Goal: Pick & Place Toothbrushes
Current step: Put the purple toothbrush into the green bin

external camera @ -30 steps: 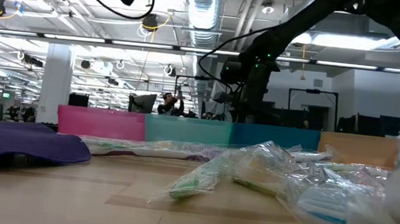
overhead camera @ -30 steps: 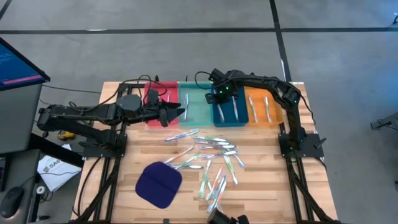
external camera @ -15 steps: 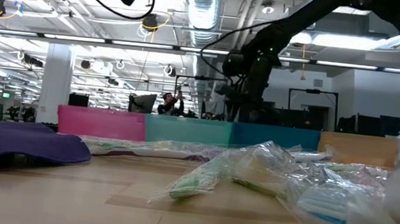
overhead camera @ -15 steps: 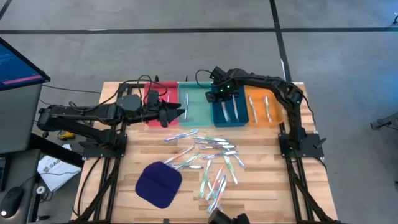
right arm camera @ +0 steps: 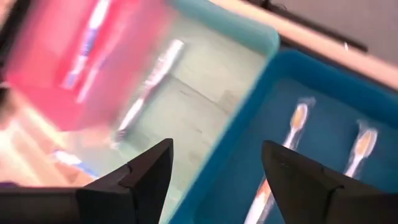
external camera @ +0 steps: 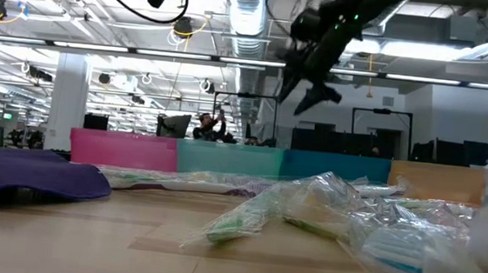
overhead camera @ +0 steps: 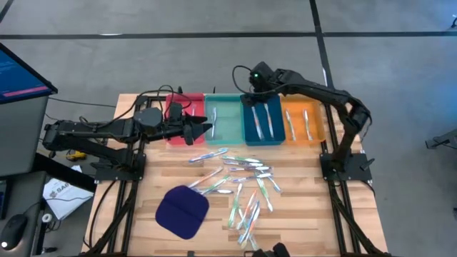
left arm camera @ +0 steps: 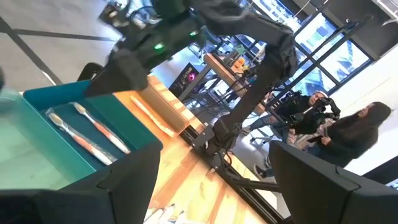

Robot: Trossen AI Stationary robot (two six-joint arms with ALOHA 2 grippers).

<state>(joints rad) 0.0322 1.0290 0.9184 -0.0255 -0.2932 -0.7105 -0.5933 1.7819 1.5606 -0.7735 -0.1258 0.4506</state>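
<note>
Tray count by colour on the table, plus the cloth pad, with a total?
red tray: 1
teal tray: 1
blue tray: 1
orange tray: 1
dark blue cloth pad: 1
Total: 5

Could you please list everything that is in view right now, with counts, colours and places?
Trays: four in a row at the table's far edge: red tray, teal tray, blue tray, orange tray.
Toothbrushes in trays: two in the blue tray, two in the orange, one in the teal; the red tray is partly hidden.
Loose toothbrushes: a scattered pile, mid-table, too overlapped to count.
Cloth pad: one, dark blue, near left.
Monitor: one, off the table's left.
Left end effector: open, by the red tray.
Right end effector: open, empty, above the far edge.
</note>
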